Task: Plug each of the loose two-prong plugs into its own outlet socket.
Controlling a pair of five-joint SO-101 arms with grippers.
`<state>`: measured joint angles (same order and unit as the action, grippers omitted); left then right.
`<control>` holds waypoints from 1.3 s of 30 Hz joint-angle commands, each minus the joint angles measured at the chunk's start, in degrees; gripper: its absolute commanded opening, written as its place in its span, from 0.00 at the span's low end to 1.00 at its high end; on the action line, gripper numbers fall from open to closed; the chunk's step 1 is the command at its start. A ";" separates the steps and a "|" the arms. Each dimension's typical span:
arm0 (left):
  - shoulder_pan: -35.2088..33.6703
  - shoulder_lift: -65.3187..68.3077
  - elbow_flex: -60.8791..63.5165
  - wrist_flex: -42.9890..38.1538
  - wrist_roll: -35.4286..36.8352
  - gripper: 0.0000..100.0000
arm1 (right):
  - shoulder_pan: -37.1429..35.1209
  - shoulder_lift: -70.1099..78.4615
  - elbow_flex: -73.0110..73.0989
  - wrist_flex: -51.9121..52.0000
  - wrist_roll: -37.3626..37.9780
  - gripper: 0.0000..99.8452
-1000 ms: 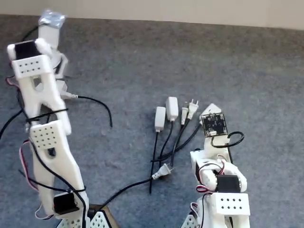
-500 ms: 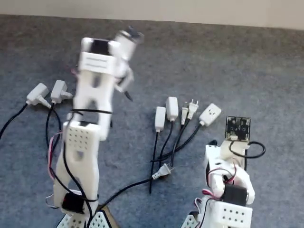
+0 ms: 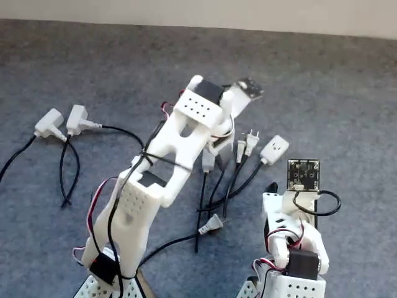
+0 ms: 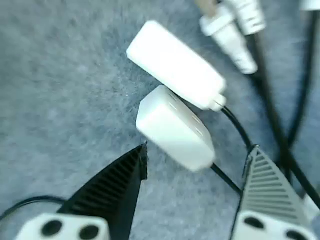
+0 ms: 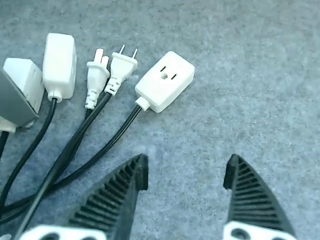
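Grey carpet (image 3: 347,87), pale strip (image 3: 248,12) behind — left tool (image 4: 198,151) and right tool (image 5: 187,161) both spread apart.

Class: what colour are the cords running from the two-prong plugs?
The cords are black, seen best in the right wrist view.
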<state>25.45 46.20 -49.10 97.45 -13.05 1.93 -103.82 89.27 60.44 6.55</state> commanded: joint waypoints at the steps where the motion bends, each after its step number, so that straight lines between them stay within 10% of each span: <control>1: -3.12 3.65 -0.75 -1.14 0.79 0.31 | -0.84 -0.31 0.04 0.13 1.32 0.25; 19: -19.38 4.97 -11.12 3.78 -2.11 0.31 | -2.77 -0.31 0.13 0.13 1.49 0.25; 39: -8.31 5.49 -4.70 3.78 30.68 0.31 | -2.95 -0.31 0.13 0.22 1.49 0.25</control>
<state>16.84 52.35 -54.73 100.70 15.87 -0.53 -103.82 89.80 60.44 7.34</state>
